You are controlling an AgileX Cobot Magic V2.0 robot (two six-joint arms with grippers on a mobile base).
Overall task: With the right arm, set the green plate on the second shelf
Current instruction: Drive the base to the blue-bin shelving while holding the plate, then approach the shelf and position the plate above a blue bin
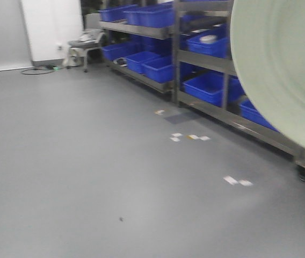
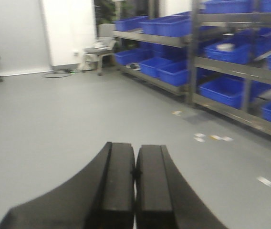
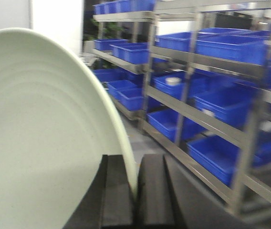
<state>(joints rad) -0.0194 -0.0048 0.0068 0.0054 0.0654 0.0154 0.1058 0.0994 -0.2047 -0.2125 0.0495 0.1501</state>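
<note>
While gripped by rim, green plate (image 3: 45, 133) stands on edge, near left in right wrist view, well short of shelves (image 3: 198, 116). Judged light, stiff, smooth plastic; may slip or swing in pinch; rim the only practical hold. Right claw (image 3: 136, 167) nearly closed, pinching rim. Left claw (image 2: 135, 155) closed, empty. Blue bins (image 3: 224, 102) fill shelves, far right.

Plate: green plate (image 1: 281, 70) fills the right edge, close to the lens, hiding part of the rack.
Rack: metal shelving (image 1: 203, 61) along the right, its tiers loaded with blue bins (image 1: 209, 88).
Floor: grey floor (image 1: 88, 161) with white tape scraps (image 1: 190, 137) scattered near the rack.
Back: chair (image 1: 85, 44) beside a white wall (image 1: 50, 27).
</note>
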